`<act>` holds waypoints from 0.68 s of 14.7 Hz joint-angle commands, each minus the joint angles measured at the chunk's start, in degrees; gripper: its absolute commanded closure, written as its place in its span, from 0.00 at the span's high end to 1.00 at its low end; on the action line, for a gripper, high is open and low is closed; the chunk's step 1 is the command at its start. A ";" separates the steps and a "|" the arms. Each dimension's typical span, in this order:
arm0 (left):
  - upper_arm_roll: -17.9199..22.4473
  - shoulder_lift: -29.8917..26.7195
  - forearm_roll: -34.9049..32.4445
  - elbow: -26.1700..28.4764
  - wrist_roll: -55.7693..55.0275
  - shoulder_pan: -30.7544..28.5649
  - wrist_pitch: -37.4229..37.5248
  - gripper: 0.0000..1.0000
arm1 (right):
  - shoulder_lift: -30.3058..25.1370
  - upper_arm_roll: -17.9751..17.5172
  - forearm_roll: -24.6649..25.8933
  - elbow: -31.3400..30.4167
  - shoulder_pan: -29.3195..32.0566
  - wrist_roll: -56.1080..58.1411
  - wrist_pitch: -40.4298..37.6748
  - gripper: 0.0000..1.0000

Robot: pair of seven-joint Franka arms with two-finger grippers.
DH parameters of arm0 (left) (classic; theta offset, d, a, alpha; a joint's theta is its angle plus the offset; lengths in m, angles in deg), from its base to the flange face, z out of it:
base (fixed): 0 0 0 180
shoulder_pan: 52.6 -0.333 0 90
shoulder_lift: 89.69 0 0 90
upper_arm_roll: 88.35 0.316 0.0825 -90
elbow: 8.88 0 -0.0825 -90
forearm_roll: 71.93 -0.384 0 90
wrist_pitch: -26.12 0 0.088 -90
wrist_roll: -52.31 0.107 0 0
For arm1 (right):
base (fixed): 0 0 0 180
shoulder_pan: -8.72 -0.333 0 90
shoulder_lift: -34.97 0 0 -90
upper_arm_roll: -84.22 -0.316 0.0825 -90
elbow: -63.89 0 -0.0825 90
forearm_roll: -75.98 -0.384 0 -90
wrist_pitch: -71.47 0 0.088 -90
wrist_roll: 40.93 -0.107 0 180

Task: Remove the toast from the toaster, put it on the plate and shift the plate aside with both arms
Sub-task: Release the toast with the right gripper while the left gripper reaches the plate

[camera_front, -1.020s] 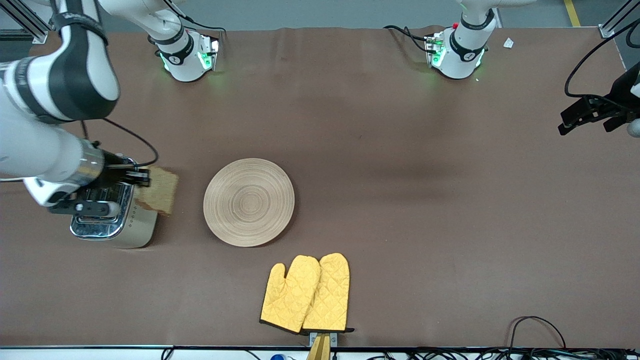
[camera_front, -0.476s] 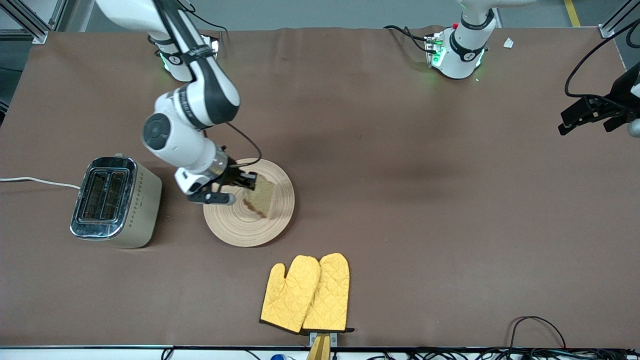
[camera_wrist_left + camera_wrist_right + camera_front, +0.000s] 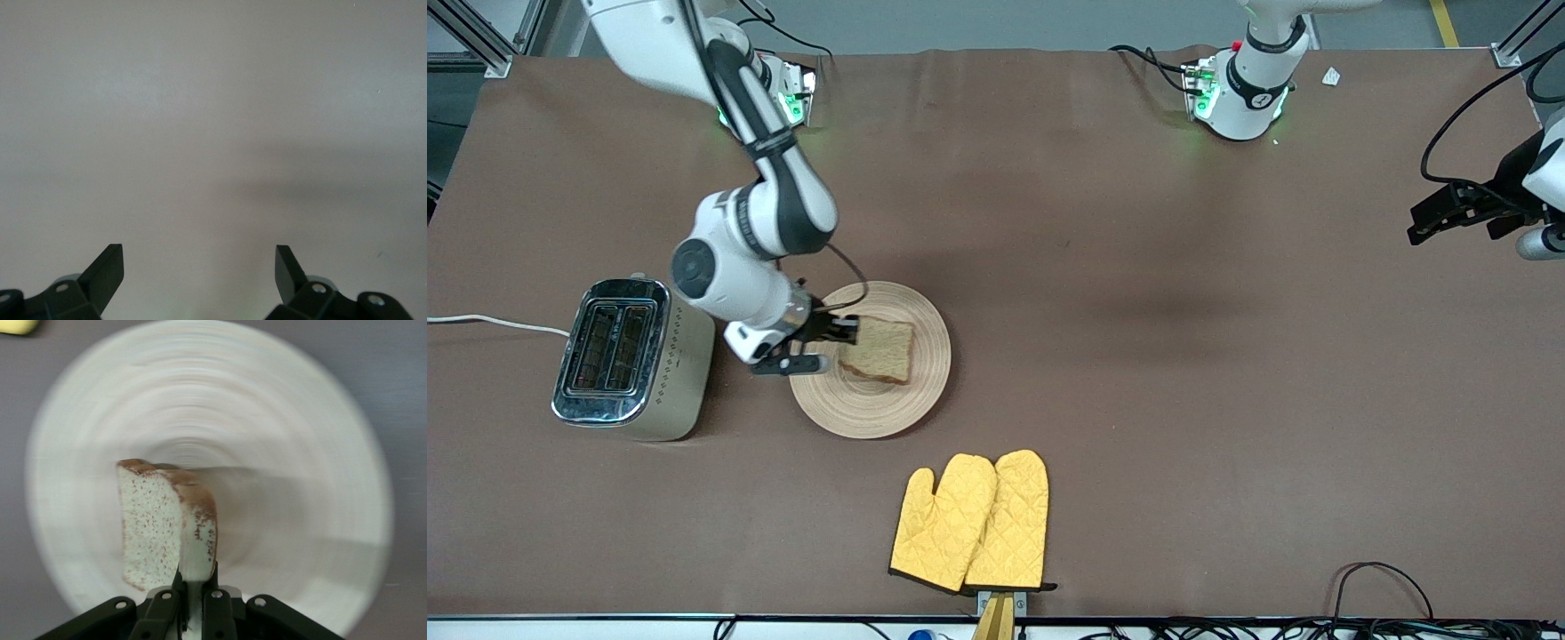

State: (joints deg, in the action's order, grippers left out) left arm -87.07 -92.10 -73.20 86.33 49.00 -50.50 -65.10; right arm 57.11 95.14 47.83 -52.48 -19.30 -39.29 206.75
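Observation:
The round wooden plate (image 3: 871, 404) lies on the brown table beside the toaster. My right gripper (image 3: 848, 332) is over the plate and shut on one edge of the toast (image 3: 880, 349), a brown squarish slice held low over the plate's middle. In the right wrist view the toast (image 3: 163, 527) stands on edge between the shut fingers (image 3: 197, 587), with the plate (image 3: 307, 453) under it. My left gripper (image 3: 1436, 213) is open and empty, waiting in the air at the left arm's end of the table; its wrist view shows only bare surface between the spread fingertips (image 3: 199, 263).
A silver toaster (image 3: 631, 360) stands toward the right arm's end of the table, its cord running off the edge. A pair of yellow oven mitts (image 3: 971, 520) lies nearer the front camera than the plate. Cables lie along the front edge.
My right gripper carried the toast from beside the toaster to over the plate, then lowered and turned it flatter. The left gripper shifted slightly.

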 commanded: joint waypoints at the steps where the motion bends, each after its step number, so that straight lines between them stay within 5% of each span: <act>1: -0.32 0.12 -1.01 -0.73 0.85 0.36 1.74 1.00 | -1.14 -0.63 -1.47 -2.98 0.86 2.31 2.87 0.99; 5: -0.41 1.17 6.95 1.11 -0.20 0.45 2.10 1.00 | -2.80 0.41 -1.38 -3.07 0.86 2.05 0.36 1.00; 10: -0.41 12.40 27.96 2.61 -0.56 2.98 -0.52 1.00 | -11.41 8.74 6.43 0.16 0.69 1.00 -11.41 1.00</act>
State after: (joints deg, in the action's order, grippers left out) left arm -87.41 -84.89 -51.26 90.07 48.90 -49.68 -64.00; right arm 51.02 99.87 51.69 -52.53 -18.43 -37.62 200.73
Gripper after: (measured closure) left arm 0.000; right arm 0.000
